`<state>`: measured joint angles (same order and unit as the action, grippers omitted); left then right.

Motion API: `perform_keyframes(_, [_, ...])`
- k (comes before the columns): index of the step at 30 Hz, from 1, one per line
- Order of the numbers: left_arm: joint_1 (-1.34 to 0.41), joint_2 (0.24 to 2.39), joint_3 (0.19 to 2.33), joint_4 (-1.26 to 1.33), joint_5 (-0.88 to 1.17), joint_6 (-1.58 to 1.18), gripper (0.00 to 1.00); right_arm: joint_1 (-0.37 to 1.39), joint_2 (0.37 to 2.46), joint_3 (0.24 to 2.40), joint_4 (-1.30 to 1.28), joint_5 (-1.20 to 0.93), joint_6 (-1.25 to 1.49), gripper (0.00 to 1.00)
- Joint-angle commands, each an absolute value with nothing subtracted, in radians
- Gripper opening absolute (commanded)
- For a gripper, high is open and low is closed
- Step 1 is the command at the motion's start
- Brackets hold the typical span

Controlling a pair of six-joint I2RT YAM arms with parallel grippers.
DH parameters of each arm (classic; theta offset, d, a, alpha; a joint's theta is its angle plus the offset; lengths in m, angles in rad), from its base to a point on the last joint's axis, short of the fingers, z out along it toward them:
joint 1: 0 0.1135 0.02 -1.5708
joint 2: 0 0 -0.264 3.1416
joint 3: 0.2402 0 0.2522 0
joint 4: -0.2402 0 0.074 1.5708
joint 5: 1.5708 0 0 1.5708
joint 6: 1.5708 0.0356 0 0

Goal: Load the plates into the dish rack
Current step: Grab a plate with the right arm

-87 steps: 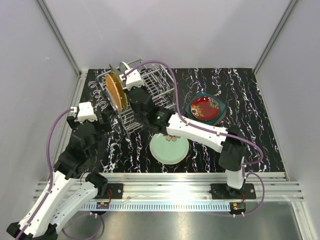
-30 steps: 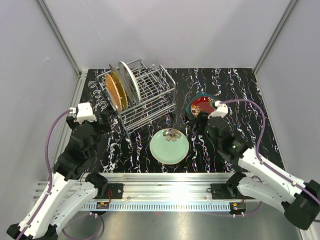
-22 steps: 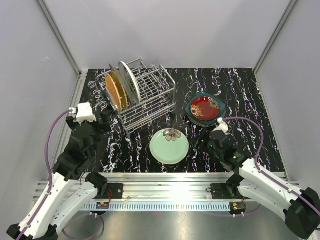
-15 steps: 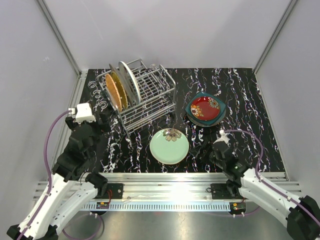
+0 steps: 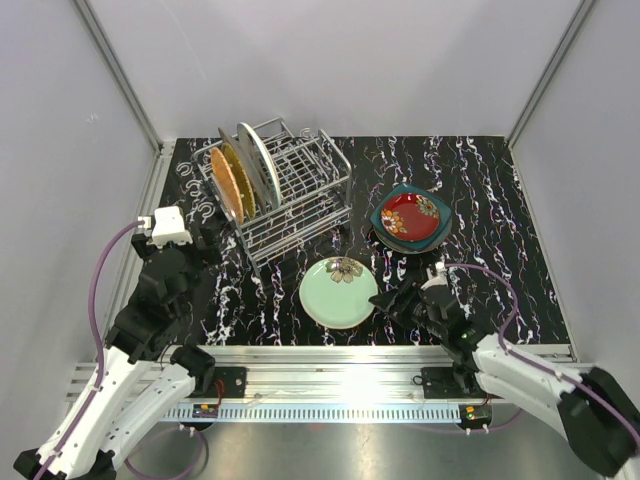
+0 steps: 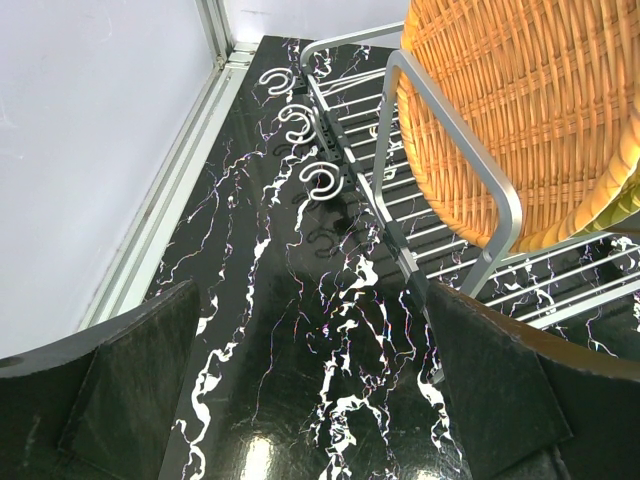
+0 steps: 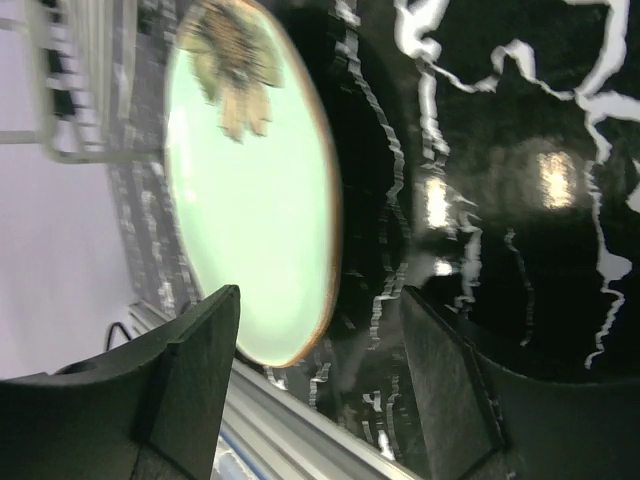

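Note:
The dish rack (image 5: 295,190) stands at the back left. An orange woven plate (image 5: 228,185) and a grey plate (image 5: 258,165) stand upright in it. The orange plate (image 6: 530,110) fills the upper right of the left wrist view, behind a rack rail (image 6: 455,150). My left gripper (image 5: 208,240) (image 6: 320,400) hangs open over bare table, left of the rack. A pale green plate (image 5: 339,292) (image 7: 250,200) lies flat at the front centre. My right gripper (image 5: 386,303) (image 7: 320,370) is open, low beside that plate's right rim. A red plate (image 5: 408,213) rests on a dark teal one (image 5: 385,222).
White curled hooks (image 5: 195,200) (image 6: 300,130) stick out over the black marbled table (image 5: 480,190) from the left side of the rack. An aluminium rail (image 5: 330,355) runs along the near edge, close behind my right gripper. Grey walls enclose the table on three sides.
My right arm left the rack with the grey plate standing in it. It swung over the red plate, then came down toward the near edge beside the pale green plate. The left arm stayed still.

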<state>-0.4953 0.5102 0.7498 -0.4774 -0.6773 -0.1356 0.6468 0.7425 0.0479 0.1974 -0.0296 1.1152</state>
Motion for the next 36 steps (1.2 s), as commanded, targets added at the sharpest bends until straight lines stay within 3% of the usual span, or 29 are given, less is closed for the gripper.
perform_keyframes(1, [-0.489, 0.509, 0.75, -0.434, -0.669, -0.132, 0.99, 0.643, 0.903, 0.034, 0.42, -0.073, 1.132, 0.72])
perform_keyframes(16, [-0.491, 0.508, 0.749, -0.433, -0.663, -0.129, 0.99, 0.643, 1.656, 0.077, 1.029, -0.153, 1.195, 0.65])
perform_keyframes(23, [-0.491, 0.512, 0.749, -0.433, -0.663, -0.13, 0.99, 0.641, 2.066, 0.067, 1.46, -0.184, 1.24, 0.45])
perform_keyframes(29, [-0.489, 0.515, 0.747, -0.431, -0.664, -0.129, 0.99, 0.643, 2.08, 0.078, 1.48, -0.178, 1.218, 0.31])
perform_keyframes(34, [-0.491, 0.515, 0.747, -0.429, -0.664, -0.127, 0.99, 0.643, 2.037, 0.069, 1.48, -0.183, 1.212, 0.11])
perform_keyframes(36, [-0.489, 0.517, 0.747, -0.43, -0.664, -0.127, 0.99, 0.643, 2.007, 0.058, 1.477, -0.178, 1.203, 0.08])
